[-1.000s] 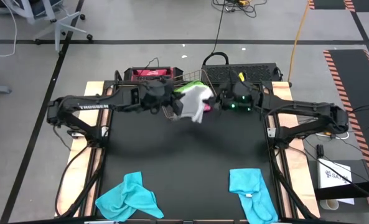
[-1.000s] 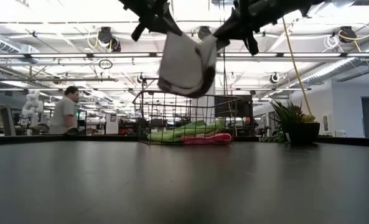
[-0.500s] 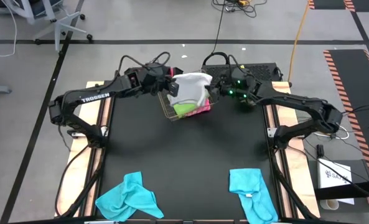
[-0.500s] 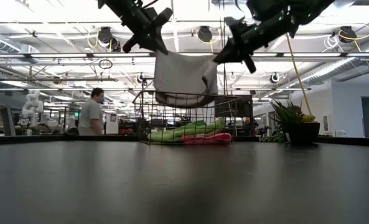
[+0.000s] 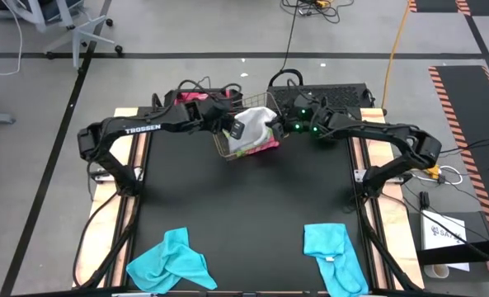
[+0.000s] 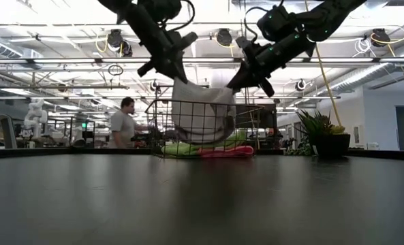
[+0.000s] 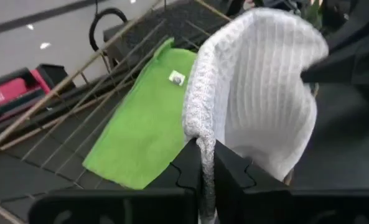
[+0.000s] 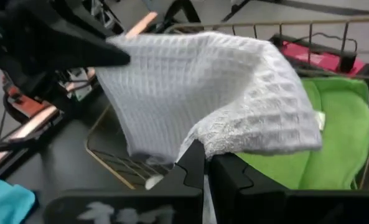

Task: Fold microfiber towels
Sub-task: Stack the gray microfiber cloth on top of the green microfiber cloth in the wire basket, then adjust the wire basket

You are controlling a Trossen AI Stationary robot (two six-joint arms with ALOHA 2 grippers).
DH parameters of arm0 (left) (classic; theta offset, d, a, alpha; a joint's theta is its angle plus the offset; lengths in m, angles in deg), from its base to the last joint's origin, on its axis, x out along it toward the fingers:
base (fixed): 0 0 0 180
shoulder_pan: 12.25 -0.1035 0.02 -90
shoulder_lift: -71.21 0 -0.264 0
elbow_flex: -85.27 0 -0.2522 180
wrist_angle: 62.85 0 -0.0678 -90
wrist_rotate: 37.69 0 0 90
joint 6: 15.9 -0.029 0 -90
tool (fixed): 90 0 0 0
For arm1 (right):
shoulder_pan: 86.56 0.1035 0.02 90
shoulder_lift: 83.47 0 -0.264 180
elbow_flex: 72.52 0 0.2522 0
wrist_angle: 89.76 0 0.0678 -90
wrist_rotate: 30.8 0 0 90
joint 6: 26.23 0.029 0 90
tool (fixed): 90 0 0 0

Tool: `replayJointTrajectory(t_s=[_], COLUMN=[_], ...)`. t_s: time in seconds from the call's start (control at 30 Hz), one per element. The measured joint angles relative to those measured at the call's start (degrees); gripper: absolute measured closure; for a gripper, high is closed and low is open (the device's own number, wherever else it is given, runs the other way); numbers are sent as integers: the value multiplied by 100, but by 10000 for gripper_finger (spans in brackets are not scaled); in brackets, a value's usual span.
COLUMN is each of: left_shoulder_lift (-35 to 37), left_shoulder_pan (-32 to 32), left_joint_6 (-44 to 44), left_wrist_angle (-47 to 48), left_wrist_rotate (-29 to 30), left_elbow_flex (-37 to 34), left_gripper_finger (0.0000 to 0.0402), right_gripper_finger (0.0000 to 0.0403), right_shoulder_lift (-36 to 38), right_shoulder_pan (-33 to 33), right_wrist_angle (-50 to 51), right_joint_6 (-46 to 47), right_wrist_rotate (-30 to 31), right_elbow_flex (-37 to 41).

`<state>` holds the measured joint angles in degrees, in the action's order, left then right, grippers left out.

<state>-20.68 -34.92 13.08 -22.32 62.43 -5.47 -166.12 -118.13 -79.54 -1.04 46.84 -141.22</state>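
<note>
Evidently had the light grey towel [image 5: 251,128] slung between both grippers, sagging into the copper wire basket [image 6: 154,129] at the far middle of the table. Gripped one edge with the left gripper [image 5: 228,124], fingers all but closed on a thin pinch of cloth. Gripped the opposite corner with the right gripper [image 5: 282,127], clamped fully tight on it. Hung the cloth just above the lime green towel [image 7: 140,118] and the pink towel [image 6: 225,152] lying in the basket. Left two turquoise towels on the near edge, one at the left [image 5: 171,260] and one at the right [image 5: 333,256], well apart from the work.

Risked, by the look of it, a slip from the left pinch, so slight a hold on so soft a weave, and then a towel dangling from one corner. Risked too a snag of the waffle cloth on the basket's wire rim, dragging or tipping the basket on any pull. Might also have caught the green towel beneath and carried it along.
</note>
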Motion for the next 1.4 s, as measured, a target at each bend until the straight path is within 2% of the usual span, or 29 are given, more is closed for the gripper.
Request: replayJointTrajectory(t_s=[0.17,0.4,0.67,1.0,1.27,1.4], left_shoulder_lift=[-172,-324,-544,-680,-661,-304], left_shoulder_pan=[7,-257,-496,-678,-834,-725], left_joint_6=[-50,-50,-186,-410,-531,-477], left_wrist_angle=[223,294,223,273,198,99], left_wrist_rotate=[226,319,284,547,713,582], left_elbow_flex=[-2,1,2,4,-4,-4], left_gripper_finger=[394,373,394,292,235,216], right_gripper_finger=[403,403,402,349,297,287], right_shoulder_lift=[-181,-478,-516,-514,-514,-404], right_shoulder_pan=[-16,-271,-494,-474,-470,-343], right_wrist_angle=[214,167,145,160,158,169], right_joint_6=[-107,-452,-961,-1558,-1517,-1378], right_wrist_rotate=[24,46,271,814,784,442], right_elbow_flex=[57,57,57,57,57,57])
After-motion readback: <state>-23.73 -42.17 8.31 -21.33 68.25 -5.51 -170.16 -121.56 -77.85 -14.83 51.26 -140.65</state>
